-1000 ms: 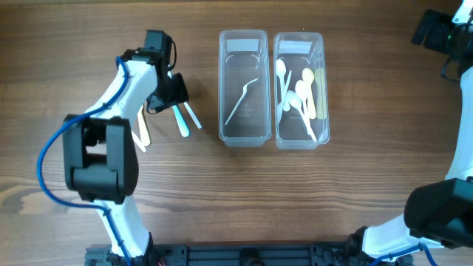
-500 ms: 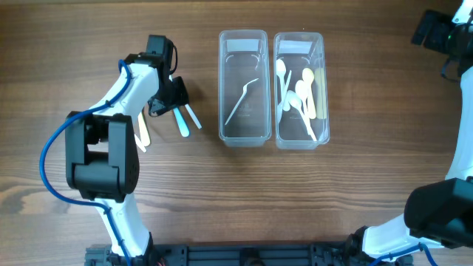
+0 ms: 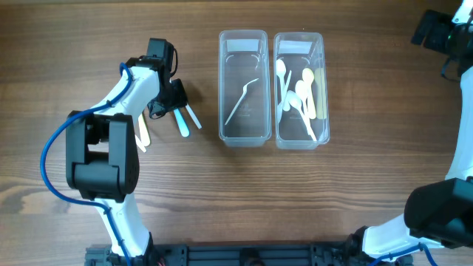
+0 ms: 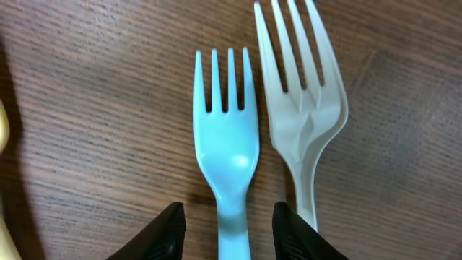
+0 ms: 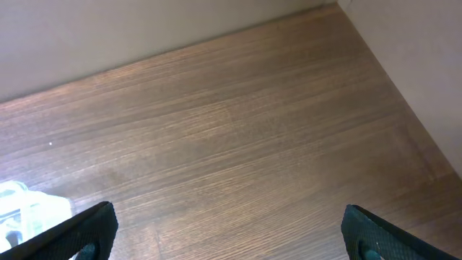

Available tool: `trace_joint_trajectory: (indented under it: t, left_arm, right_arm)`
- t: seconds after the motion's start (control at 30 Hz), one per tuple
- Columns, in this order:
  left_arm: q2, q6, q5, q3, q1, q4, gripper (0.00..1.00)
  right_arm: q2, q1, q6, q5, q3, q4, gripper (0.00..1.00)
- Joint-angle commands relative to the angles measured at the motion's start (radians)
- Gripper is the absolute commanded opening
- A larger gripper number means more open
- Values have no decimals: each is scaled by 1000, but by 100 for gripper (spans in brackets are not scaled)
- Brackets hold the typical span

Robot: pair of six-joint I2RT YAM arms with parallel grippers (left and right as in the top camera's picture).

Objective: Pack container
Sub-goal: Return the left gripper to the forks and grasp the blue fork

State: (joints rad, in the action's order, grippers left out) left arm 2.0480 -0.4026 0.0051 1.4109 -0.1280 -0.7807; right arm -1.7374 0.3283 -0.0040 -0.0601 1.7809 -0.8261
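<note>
From where I stand, the left tool hangs low over the tabletop, left of the two clear containers. Its fingers are apart on either side of the blue fork, at the handle, with wood showing in both gaps. That fork lies flat, and a white fork lies just beside it. The left container holds one slanted pale utensil, and the right container holds spoons. Off at the far right corner, the right tool is spread wide, gripping nothing.

Even, bright light; sharp table grain ahead of left gripper, soft shadows, mild glare on fork
</note>
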Motion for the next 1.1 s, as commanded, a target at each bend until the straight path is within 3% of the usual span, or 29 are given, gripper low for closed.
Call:
trace_joint_trajectory:
  t: [0.0, 0.47, 0.57, 0.83, 1.07]
  left_arm:
    - [4, -5, -19, -6, 2, 10, 42]
    - [55, 2, -18, -7, 2, 14, 41]
    - [68, 2, -18, -7, 2, 14, 36]
    - [64, 2, -18, -6, 2, 1, 6]
    - [-43, 6, -89, 52, 7, -63, 4]
  right_arm:
    - [-9, -5, 4, 5, -7, 2, 100]
    - [-9, -5, 4, 5, -7, 2, 100]
    - [-9, -5, 4, 5, -7, 2, 100]
    - [-9, -5, 4, 5, -7, 2, 100]
    - [-9, -5, 4, 5, -7, 2, 100]
